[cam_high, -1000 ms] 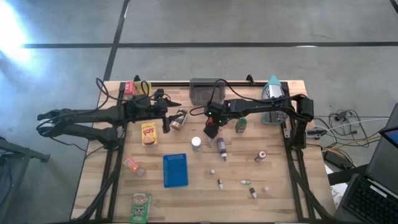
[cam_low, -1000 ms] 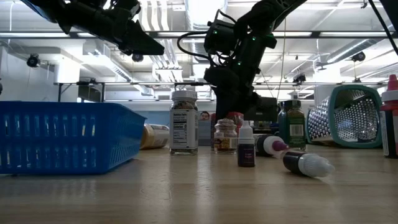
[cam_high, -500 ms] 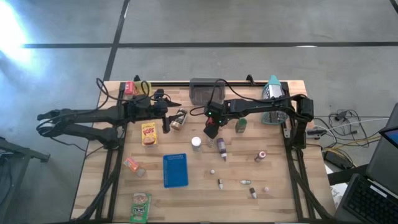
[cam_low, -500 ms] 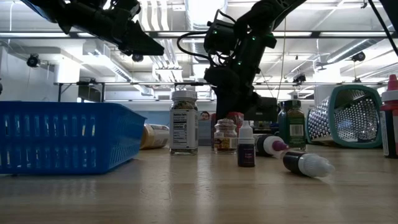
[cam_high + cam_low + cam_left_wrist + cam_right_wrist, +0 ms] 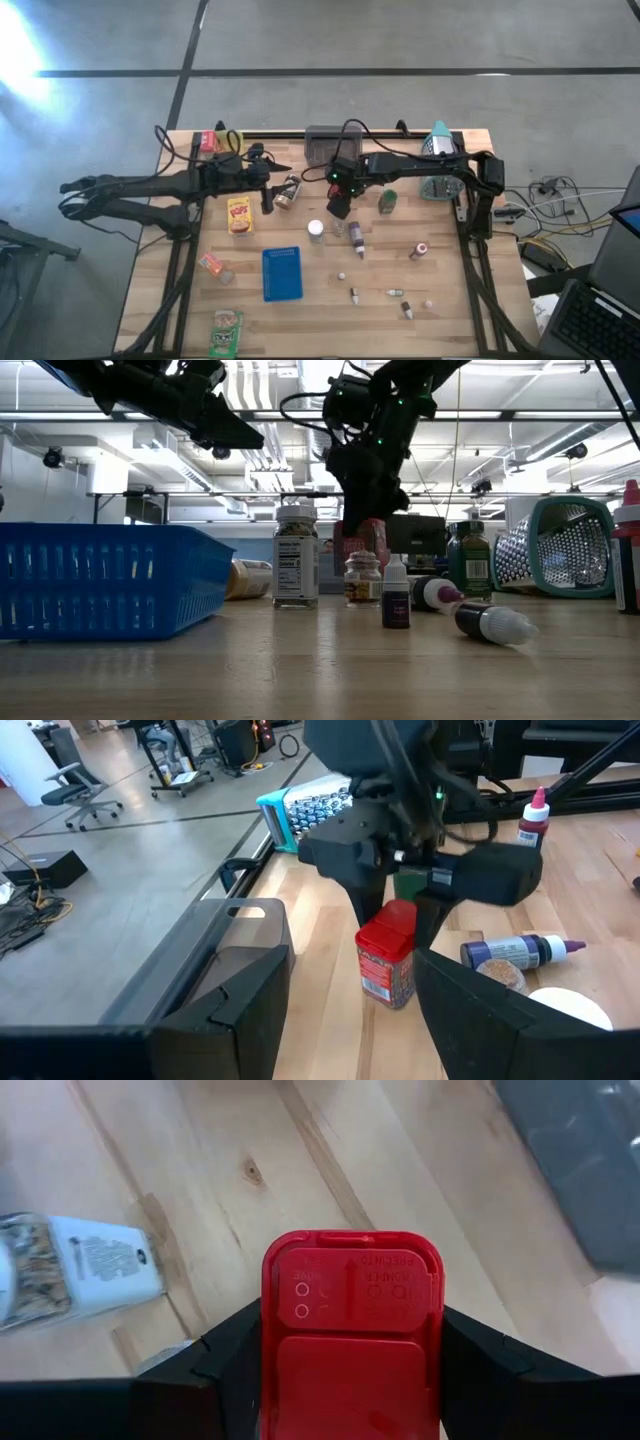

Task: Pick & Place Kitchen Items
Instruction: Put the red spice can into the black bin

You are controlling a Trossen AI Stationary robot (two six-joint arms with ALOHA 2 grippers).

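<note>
Right gripper is clamped on the red-capped container, held just off the tabletop mid-table; lift straight, stay clear of the jars beside it; left gripper idles empty, half-open.

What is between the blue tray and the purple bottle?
In the high view, a white-capped jar stands between the blue tray and the lying purple bottle.
</note>
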